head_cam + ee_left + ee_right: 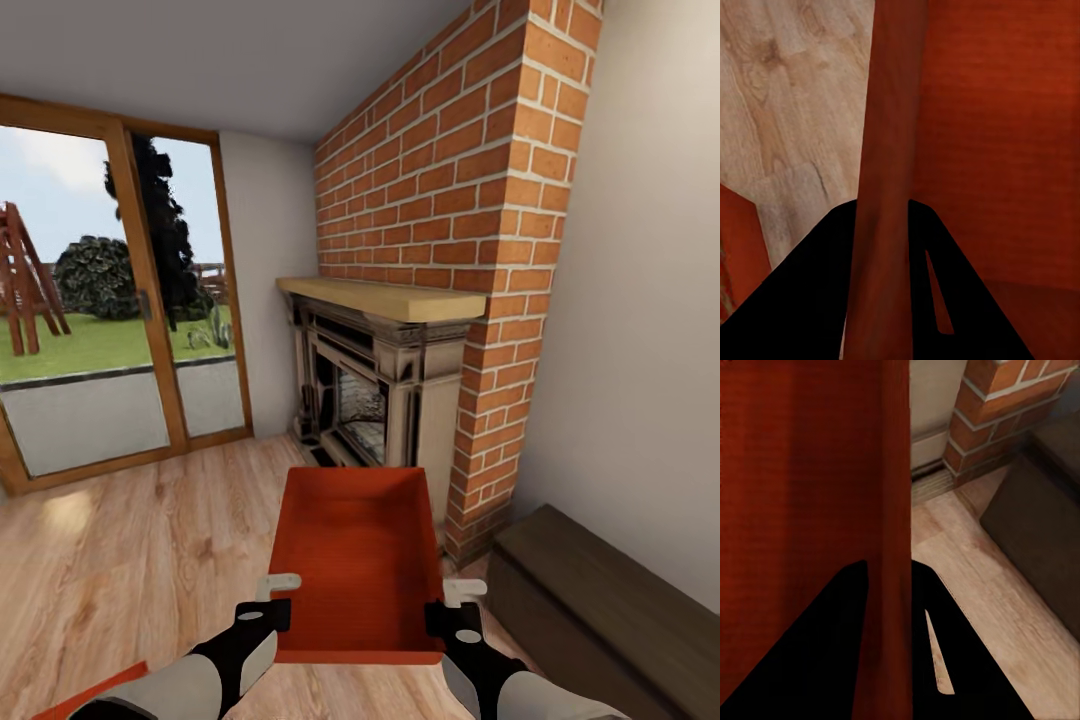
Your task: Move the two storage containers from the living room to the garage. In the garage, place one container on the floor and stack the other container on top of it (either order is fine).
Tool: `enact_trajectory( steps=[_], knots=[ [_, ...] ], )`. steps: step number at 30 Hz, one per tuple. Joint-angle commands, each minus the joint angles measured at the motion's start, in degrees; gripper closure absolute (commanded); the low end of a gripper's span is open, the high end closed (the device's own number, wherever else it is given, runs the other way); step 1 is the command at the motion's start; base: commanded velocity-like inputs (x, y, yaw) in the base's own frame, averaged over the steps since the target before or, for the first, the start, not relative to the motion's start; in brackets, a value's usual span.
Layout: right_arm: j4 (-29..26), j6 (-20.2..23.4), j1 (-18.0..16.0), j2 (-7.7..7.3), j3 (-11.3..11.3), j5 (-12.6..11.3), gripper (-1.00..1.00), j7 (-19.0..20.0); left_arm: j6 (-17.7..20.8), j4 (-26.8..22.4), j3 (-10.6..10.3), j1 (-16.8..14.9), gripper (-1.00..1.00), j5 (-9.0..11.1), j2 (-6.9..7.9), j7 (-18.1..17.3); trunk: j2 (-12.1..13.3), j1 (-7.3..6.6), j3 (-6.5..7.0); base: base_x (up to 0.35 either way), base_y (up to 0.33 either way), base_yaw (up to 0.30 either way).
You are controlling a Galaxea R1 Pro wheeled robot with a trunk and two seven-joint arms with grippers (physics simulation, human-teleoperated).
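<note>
I hold one orange-red storage container [358, 560] level in front of me, above the wood floor of the living room. My left gripper [272, 598] is shut on its left wall, and in the left wrist view that wall [889, 150] runs between the two dark fingers [817, 285]. My right gripper [458, 604] is shut on the right wall [889, 495], seen likewise between its fingers [945, 645]. A corner of the second storage container [92, 692] lies on the planks low at my left, and its edge [736, 240] shows in the left wrist view.
A brick fireplace [380, 390] with a wooden mantel stands straight ahead. Wood-framed glass doors [110, 320] fill the left wall. A dark low bench [600, 600] sits along the right wall, close to my right arm. Light wood floor [130, 560] stretches to the left.
</note>
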Motion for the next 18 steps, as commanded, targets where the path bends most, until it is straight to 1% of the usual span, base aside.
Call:
enact_trajectory(
  steps=[1,5,18],
  knots=[
    [-0.02,-0.12,-0.04,0.01,-1.82,-0.15,1.00,0.00,0.00,-0.06,3.11,-0.07,1.00,0.02,0.00,0.45,-0.06,0.01,-0.08,0.000,0.000,0.300],
    [-0.02,-0.12,-0.04,0.01,-1.82,-0.19,1.00,0.00,0.00,-0.02,3.15,-0.07,1.00,0.03,0.24,0.45,-0.06,0.01,-0.08,0.000,0.000,0.300],
    [-0.02,-0.16,-0.04,0.01,-1.82,-0.18,1.00,0.00,0.00,-0.01,3.15,-0.07,1.00,0.12,0.27,0.09,-0.06,0.01,-0.08,0.000,0.000,0.300]
  ],
)
